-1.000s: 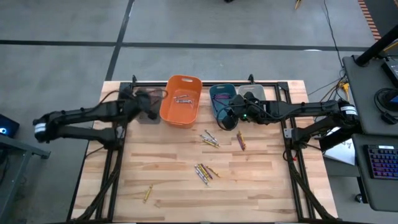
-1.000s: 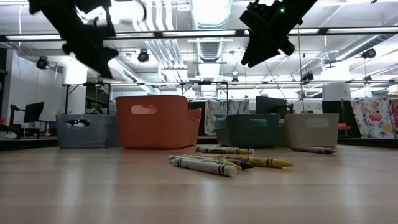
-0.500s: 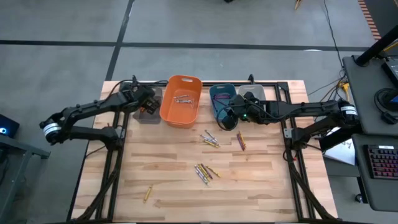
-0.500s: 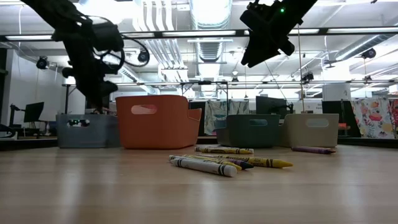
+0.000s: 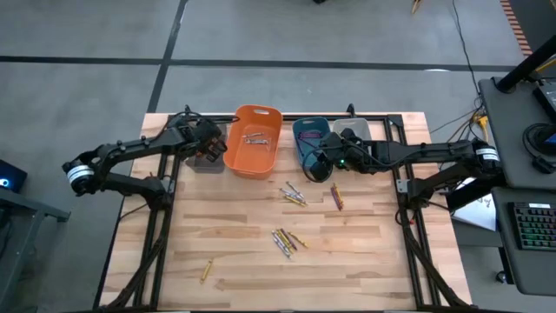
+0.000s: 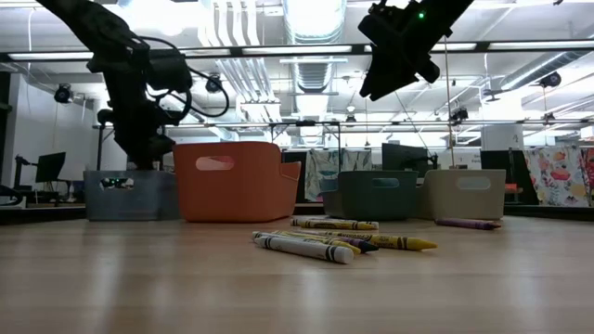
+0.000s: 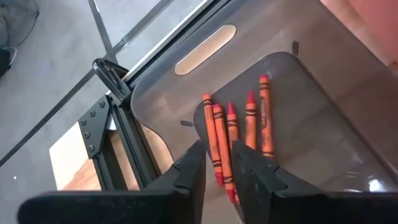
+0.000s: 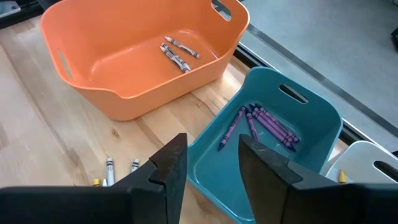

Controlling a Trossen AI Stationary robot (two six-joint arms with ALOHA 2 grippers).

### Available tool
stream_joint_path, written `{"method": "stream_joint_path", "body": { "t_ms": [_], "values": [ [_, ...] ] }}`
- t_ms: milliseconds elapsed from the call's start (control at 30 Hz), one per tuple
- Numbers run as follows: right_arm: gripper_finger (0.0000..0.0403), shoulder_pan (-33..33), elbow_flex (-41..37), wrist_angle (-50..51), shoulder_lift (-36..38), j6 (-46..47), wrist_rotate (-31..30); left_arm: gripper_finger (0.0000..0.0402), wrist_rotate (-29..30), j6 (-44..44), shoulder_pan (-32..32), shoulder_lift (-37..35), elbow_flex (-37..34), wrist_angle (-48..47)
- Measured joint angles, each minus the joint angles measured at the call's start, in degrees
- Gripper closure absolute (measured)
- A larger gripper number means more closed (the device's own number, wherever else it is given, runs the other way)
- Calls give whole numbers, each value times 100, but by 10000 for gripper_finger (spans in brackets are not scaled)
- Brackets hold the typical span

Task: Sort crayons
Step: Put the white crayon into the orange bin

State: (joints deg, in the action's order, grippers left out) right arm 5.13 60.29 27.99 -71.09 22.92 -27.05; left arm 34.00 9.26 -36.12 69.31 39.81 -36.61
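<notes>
The left gripper hangs over the grey bin, a smooth, translucent plastic tub with rounded corners and a slot handle in its wall. Its jaws stand a narrow gap apart with nothing between them. Just below and ahead of the jaws lie five red and orange crayons, paper-wrapped wax sticks with pointed tips, side by side on the bin's floor; the lower ends of two are hidden behind the jaws.

The right gripper hovers above the near rim of the teal bin, jaws apart and empty. Ahead of the jaws, inside this glossy tub, lies a loose bunch of purple crayons. Off to one side of the jaws sits the orange bin, oval with slot handles, holding a few greyish crayons. A white bin is cut off at the frame's edge; a yellow tip shows inside it.

On the table, a top of pale wooden planks, more crayons lie well apart from both jaws: a cluster near the middle, another closer to the bins, a purple one, and a lone yellow one near the front edge. Their wrappers' print is too small to read.
</notes>
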Motion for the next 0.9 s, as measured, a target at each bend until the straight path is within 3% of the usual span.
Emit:
{"method": "stream_joint_path", "body": {
  "t_ms": [300,500,900],
  "values": [
    [278,0,-1,1,0,516,80,334,-50,-39,170,-401,0,16],
    [278,0,-59,1,-64,1334,641,333,-52,-44,759,-1011,0,338],
    [278,-2,104,188,-1405,1926,2719,333,4,-692,2055,-2135,-11,1503]
  ]
}}
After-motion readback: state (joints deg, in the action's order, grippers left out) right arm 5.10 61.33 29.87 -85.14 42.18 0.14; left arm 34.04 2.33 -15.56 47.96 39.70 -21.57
